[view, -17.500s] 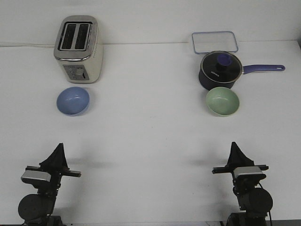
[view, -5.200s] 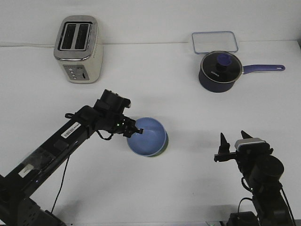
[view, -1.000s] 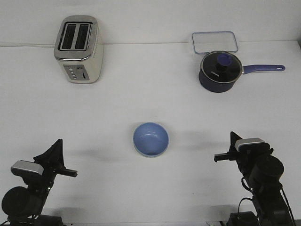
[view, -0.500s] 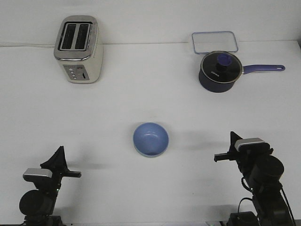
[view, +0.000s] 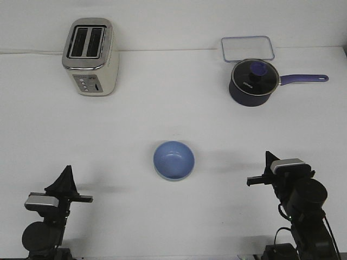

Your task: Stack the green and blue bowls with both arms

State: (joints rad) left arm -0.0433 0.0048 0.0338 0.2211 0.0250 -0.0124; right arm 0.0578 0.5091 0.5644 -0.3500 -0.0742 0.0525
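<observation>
Apparently stacked already, the blue bowl (view: 173,160) sits in a pale green rim between both parked arms' fingers, which are closed.

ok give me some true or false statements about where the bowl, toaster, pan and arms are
1. The blue bowl sits mid-table, apart from both grippers. True.
2. The left gripper holds the bowl. False: it is pulled back near the table's front edge, holding nothing.
3. The toaster stands at the far left. True.
4. The saucepan has no lid. False: a lid with a purple knob is on it.
5. The right gripper touches the saucepan. False: it is far from it.
</observation>
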